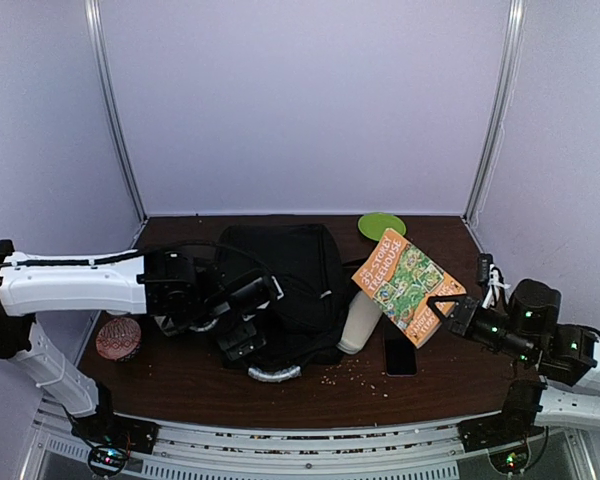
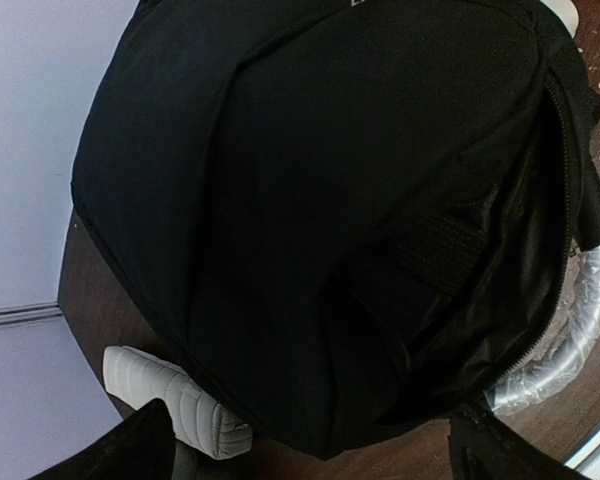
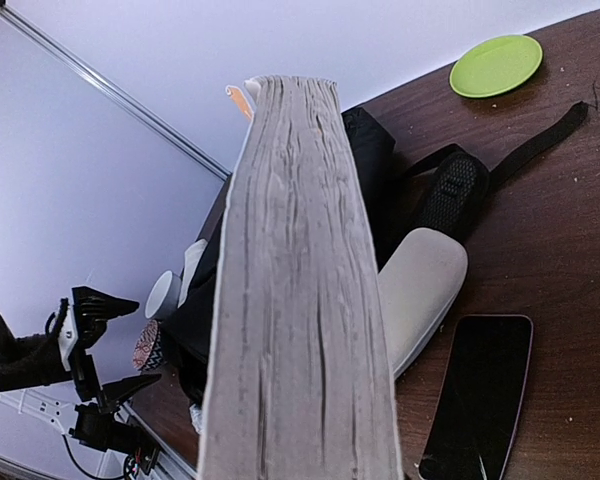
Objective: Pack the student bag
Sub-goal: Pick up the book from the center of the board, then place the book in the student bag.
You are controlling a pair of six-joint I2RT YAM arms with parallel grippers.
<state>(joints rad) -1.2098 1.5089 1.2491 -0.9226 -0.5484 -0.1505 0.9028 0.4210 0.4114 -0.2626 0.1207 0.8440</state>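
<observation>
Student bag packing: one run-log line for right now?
student bag: zip open | left fingers: open, empty, at bag mouth | right fingers: shut on treehouse book, held up beside bag

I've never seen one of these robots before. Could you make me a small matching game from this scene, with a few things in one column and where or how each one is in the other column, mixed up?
Things:
1. green plate
2. picture book
3. phone
4. student bag

Place or state:
A. held up in the air by the right gripper
B. lying flat towards the front, screen dark
C. in the middle, black, zip open
D. far back, right of the middle

Pairs: 1-D, 2-A, 3-B, 4-C
</observation>
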